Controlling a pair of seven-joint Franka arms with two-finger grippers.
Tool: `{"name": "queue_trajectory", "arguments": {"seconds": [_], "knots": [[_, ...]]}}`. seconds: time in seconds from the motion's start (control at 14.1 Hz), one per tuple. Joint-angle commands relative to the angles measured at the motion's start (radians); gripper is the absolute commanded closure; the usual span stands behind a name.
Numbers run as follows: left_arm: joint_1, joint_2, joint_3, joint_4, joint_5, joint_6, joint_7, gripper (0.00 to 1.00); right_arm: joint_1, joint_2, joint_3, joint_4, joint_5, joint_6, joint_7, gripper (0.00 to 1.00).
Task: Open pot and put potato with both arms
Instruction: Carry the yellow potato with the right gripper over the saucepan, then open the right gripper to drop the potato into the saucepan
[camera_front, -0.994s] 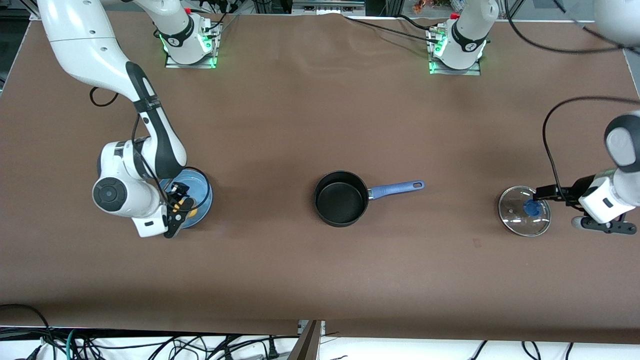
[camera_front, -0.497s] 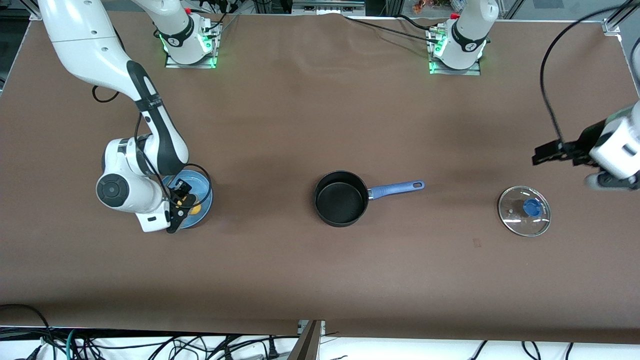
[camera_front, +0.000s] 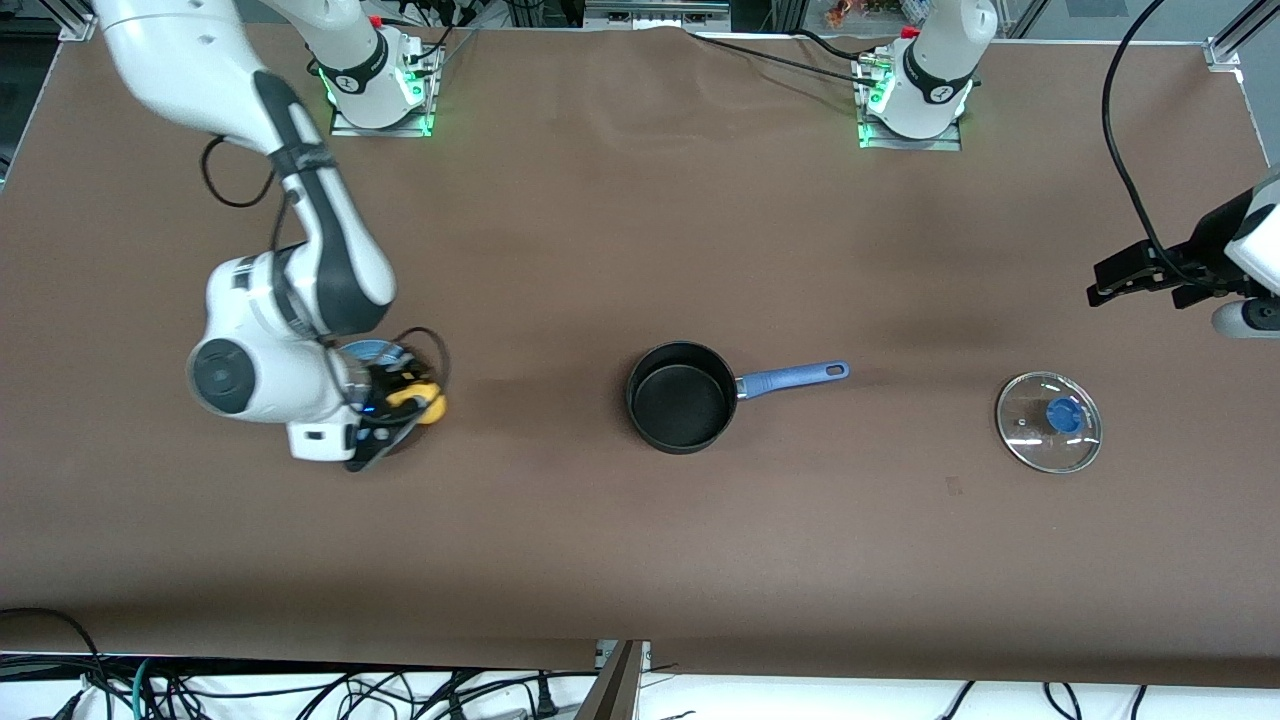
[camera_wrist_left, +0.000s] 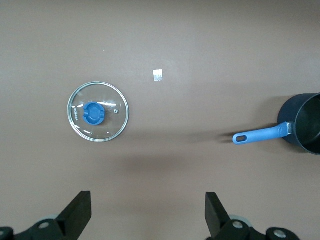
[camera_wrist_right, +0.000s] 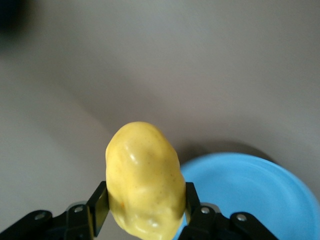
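Observation:
The black pot (camera_front: 680, 397) with its long blue handle (camera_front: 795, 377) stands open at the table's middle; it also shows in the left wrist view (camera_wrist_left: 305, 124). Its glass lid (camera_front: 1048, 421) with the blue knob lies flat on the table toward the left arm's end, also seen in the left wrist view (camera_wrist_left: 98, 112). My right gripper (camera_front: 405, 400) is shut on the yellow potato (camera_front: 422, 400) and holds it in the air over the edge of the light-blue plate (camera_front: 372, 351). The potato shows in the right wrist view (camera_wrist_right: 144, 180). My left gripper (camera_front: 1125, 275) is open and empty, raised above the table near the lid.
The light-blue plate (camera_wrist_right: 250, 190) lies on the table under the right arm's hand, toward the right arm's end. A small pale scrap (camera_wrist_left: 158, 75) lies on the table near the lid. Cables hang along the table's near edge.
My right gripper has lifted the potato off the plate and moved it a little toward the pot. My left gripper let go of the lid's knob and rose away from it.

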Motion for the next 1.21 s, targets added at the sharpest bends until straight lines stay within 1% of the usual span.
{"name": "queue_trajectory", "arguments": {"seconds": [0.0,0.07,0.14,0.21,0.43,0.5,0.64,0.71,0.78,0.85,1.06,1.14], "knots": [[0.010,0.007,-0.033,0.027,0.026,-0.003,-0.010,0.00,0.108,0.031,-0.007,0.064,0.102,-0.012,0.330,1.00],[0.005,0.012,-0.029,0.036,0.026,-0.012,-0.010,0.00,0.147,0.045,-0.008,0.085,0.172,0.000,0.418,1.00],[0.007,0.024,-0.029,0.040,0.026,-0.015,-0.010,0.00,0.187,0.065,-0.010,0.113,0.222,0.032,0.511,1.00],[0.007,0.027,-0.029,0.049,0.025,-0.016,-0.010,0.00,0.216,0.081,-0.008,0.127,0.242,0.075,0.623,1.00],[0.005,0.040,-0.029,0.060,0.023,-0.018,-0.010,0.00,0.328,0.124,-0.008,0.133,0.244,0.265,0.892,1.00],[0.005,0.041,-0.029,0.060,0.025,-0.016,-0.010,0.00,0.358,0.141,-0.008,0.133,0.244,0.322,0.966,0.94],[0.010,0.041,-0.025,0.058,0.023,-0.016,-0.010,0.00,0.401,0.160,-0.008,0.133,0.244,0.405,1.040,0.76],[0.011,0.041,-0.023,0.060,0.022,-0.016,-0.010,0.00,0.406,0.163,-0.008,0.133,0.244,0.414,1.055,0.52],[0.013,0.041,-0.022,0.060,0.021,-0.016,-0.010,0.00,0.408,0.163,-0.008,0.133,0.242,0.414,1.080,0.03],[0.013,0.041,-0.022,0.060,0.021,-0.016,-0.010,0.00,0.409,0.158,-0.011,0.133,0.236,0.414,1.088,0.00],[0.008,0.043,-0.025,0.060,0.025,-0.016,-0.010,0.00,0.379,0.126,-0.025,0.142,0.225,0.399,1.082,0.00],[0.008,0.044,-0.025,0.060,0.025,-0.018,-0.010,0.00,0.371,0.109,-0.039,0.141,0.208,0.390,1.079,0.00]]}}
